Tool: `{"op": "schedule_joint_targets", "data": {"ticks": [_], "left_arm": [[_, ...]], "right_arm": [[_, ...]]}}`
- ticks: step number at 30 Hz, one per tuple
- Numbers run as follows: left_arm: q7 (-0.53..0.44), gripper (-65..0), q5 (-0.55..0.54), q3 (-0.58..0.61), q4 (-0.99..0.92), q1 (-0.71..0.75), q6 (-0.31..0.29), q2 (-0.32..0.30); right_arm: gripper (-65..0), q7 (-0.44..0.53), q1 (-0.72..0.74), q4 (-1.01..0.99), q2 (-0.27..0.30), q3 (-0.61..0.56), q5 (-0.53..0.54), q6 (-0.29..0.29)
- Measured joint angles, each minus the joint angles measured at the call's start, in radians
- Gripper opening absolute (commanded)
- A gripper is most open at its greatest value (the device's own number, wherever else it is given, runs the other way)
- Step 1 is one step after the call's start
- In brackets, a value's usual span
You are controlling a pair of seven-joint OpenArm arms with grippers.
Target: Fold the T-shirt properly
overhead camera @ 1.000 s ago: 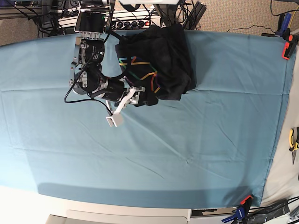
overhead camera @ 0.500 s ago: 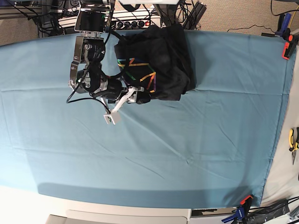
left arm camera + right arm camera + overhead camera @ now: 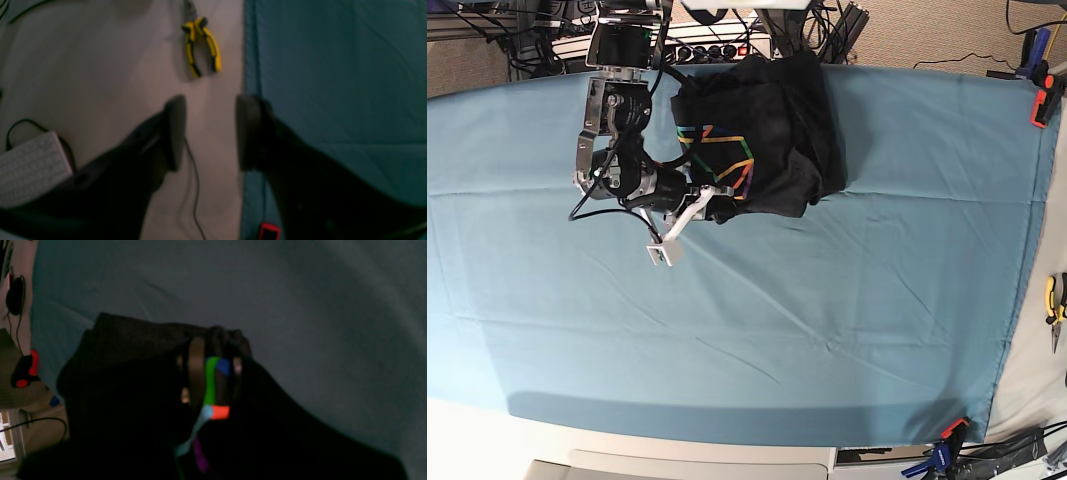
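The main risk is that the right jaws (image 3: 717, 203) lose the pinch: they hold only a thin gathered edge of the shirt (image 3: 767, 140), and the heavy bunched bulk could drag that edge out if the arm moves fast. A second risk is that moving this one edge simply rolls the heap over itself, burying sleeves and hem deeper and making a flat spread harder, since nothing pins the far side. The teal cloth (image 3: 827, 300) covering the counter could also wrinkle or get caught in the pinch if the jaws run low, though whether any of it is caught now cannot be told. In the base view the shirt lies crumpled at the far edge of the counter, left of centre, rainbow lines (image 3: 717, 150) showing on its left part, with the near left corner of the heap ending in the right jaws. In the right wrist view the right jaws (image 3: 210, 373) are nearly closed on black fabric (image 3: 126, 380), with green, blue and orange strips of the print squeezed between them. The left jaws (image 3: 210, 133) stand partly open and empty, over the bare counter beside the cloth edge, pliers (image 3: 201, 46) beyond them; no shirt shows in that view.
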Motion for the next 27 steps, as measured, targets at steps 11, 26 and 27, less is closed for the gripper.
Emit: {"op": "schedule_joint_targets", "data": {"ticks": [11, 26, 27], "left_arm": [[0.079, -39.2, -0.143, 0.000, 0.001, 0.027, -0.028, -0.002], [0.257, -39.2, -0.642, -0.001, 0.003, 0.457, -0.187, 0.036], [0.280, -39.2, -0.634, -0.001, 0.004, 0.480, -0.189, 0.048]], "right_arm": [[-65.0, 0.005, 0.000, 0.000, 0.000, 0.000, -0.003, 0.009], [-65.0, 0.008, 0.000, 0.000, 0.000, 0.000, -0.011, 0.009], [-65.0, 0.007, 0.000, 0.000, 0.000, 0.000, -0.011, 0.009]]}}
